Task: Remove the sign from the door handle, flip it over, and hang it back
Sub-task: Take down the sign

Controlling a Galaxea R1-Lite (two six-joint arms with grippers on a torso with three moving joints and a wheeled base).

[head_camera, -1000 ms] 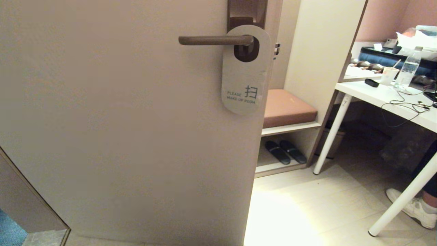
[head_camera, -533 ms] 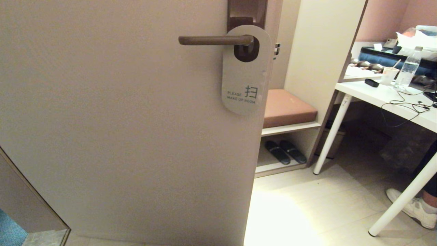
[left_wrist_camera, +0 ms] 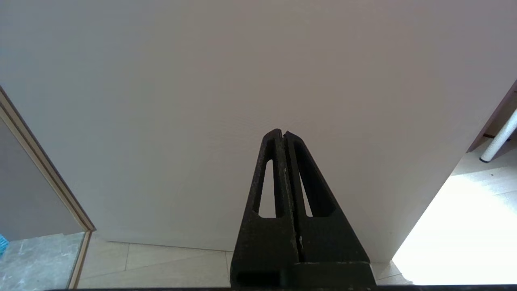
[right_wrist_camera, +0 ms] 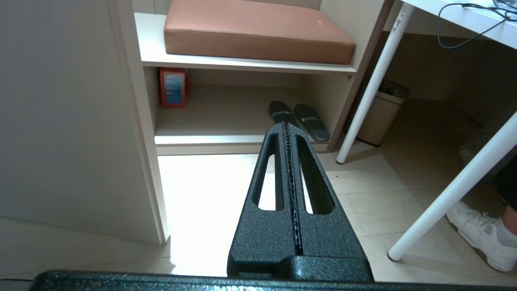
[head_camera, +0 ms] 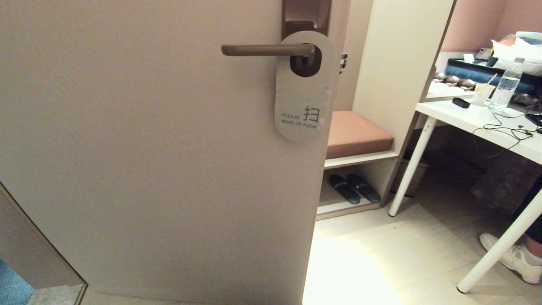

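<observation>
Left gripper [left_wrist_camera: 284, 133]: black fingers pressed flat together, nothing between them; parked low, pointing at the bare face of the door [left_wrist_camera: 226, 81], clear of it.

Right gripper [right_wrist_camera: 287, 126]: black fingers likewise clenched tip to tip, grasping nothing; parked low past the door's free edge, pointing over the pale floor [right_wrist_camera: 210, 190] toward the shelf unit [right_wrist_camera: 242, 62].

Neither arm shows in the head view.

Sign [head_camera: 304, 91]: pale grey card with rounded ends, hanging upright by its hole on the door handle [head_camera: 264, 50], at the handle's root near the door's free edge. Grey side faces out, lettered "PLEASE MAKE UP ROOM" under a Chinese character. Lower end lies against the door.

Door handle: slim brown lever, level, on a dark brown plate [head_camera: 305, 15] that runs up out of sight.

Shelf unit, beyond the door's edge: brown cushion [head_camera: 355, 133] on the upper board; pair of dark slippers [head_camera: 354, 188] on the lower board; small red and blue box [right_wrist_camera: 173, 87] at the lower board's door-side end.

Desk [head_camera: 478, 120], white with white legs, to the right: water bottle [head_camera: 507, 84], paper cup [head_camera: 482, 94], small black object [head_camera: 460, 102] and cables [head_camera: 506, 131] near its front edge.

Small bin [right_wrist_camera: 379, 113] under the desk.

White shoe [head_camera: 514, 258] of a person beside the desk's near leg.
</observation>
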